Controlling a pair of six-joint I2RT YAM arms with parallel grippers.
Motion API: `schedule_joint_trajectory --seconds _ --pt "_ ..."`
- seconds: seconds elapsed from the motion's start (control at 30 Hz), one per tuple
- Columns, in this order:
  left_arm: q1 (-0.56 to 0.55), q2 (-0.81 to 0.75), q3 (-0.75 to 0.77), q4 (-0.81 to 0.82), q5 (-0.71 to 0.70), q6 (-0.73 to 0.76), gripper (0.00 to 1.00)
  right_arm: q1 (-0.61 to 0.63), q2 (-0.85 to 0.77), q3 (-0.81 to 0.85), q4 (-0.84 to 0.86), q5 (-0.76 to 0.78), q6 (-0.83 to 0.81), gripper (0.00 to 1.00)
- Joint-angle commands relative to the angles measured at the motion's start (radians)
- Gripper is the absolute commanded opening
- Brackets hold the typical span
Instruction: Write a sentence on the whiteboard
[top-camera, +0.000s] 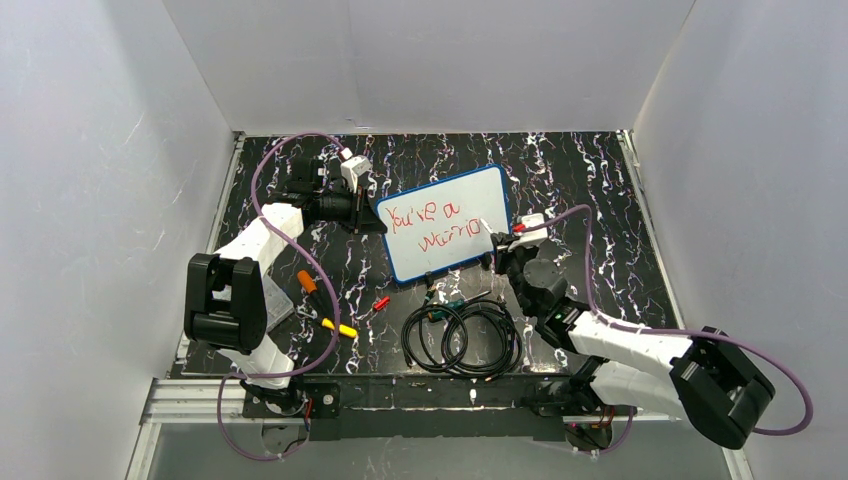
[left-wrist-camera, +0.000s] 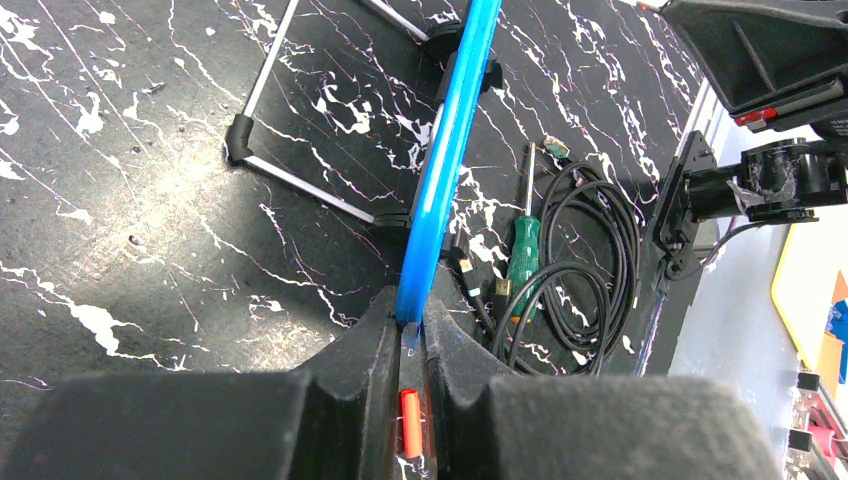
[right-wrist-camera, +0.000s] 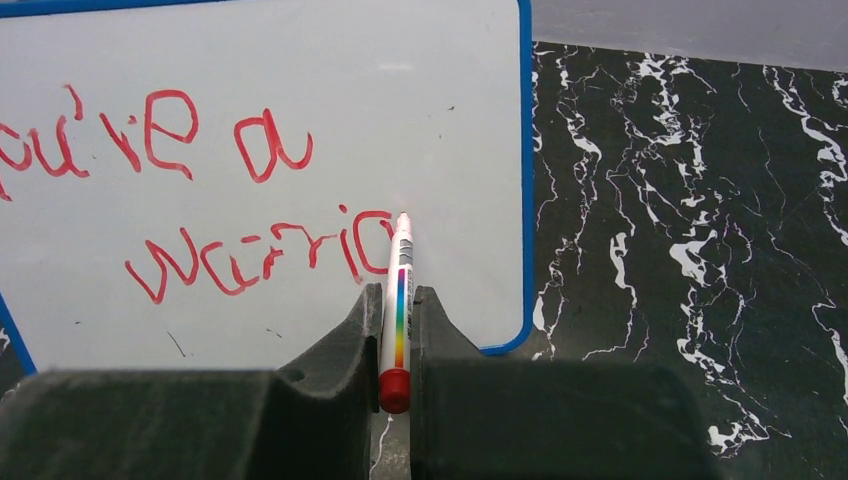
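left gripper (left-wrist-camera: 408, 322) is clamping the blue edge of the whiteboard (top-camera: 470, 195), which is standing tilted mid-table | right gripper (right-wrist-camera: 398, 300) is pinching a red-capped marker (right-wrist-camera: 401, 262), tip sitting just beside the last letter | sentence (right-wrist-camera: 200, 190) is reading "You're a warrio" in red, two lines | black cables (top-camera: 462, 337) and green screwdriver (left-wrist-camera: 523, 250) are lying near the front

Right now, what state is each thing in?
left gripper, shut on whiteboard edge
right gripper, shut on marker
whiteboard, gripped by its blue frame
sentence, reads "You're a warrio", last letter missing
marker, tip by the last written letter
cable, coiled, lying loose
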Motion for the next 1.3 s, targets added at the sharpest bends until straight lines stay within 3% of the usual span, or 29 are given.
schedule_joint_trajectory --seconds 0.0,0.77,1.27 --pt "-0.005 -0.033 0.017 -0.007 0.002 0.009 0.00 -0.011 0.030 0.023 0.091 -0.021 0.006 0.01" --pt "-0.005 -0.030 0.018 -0.007 0.007 0.010 0.00 -0.013 0.002 -0.034 -0.062 0.018 0.113 0.01" --pt "-0.005 -0.030 0.019 -0.007 0.005 0.011 0.00 -0.012 0.009 0.011 0.051 0.049 0.075 0.01"
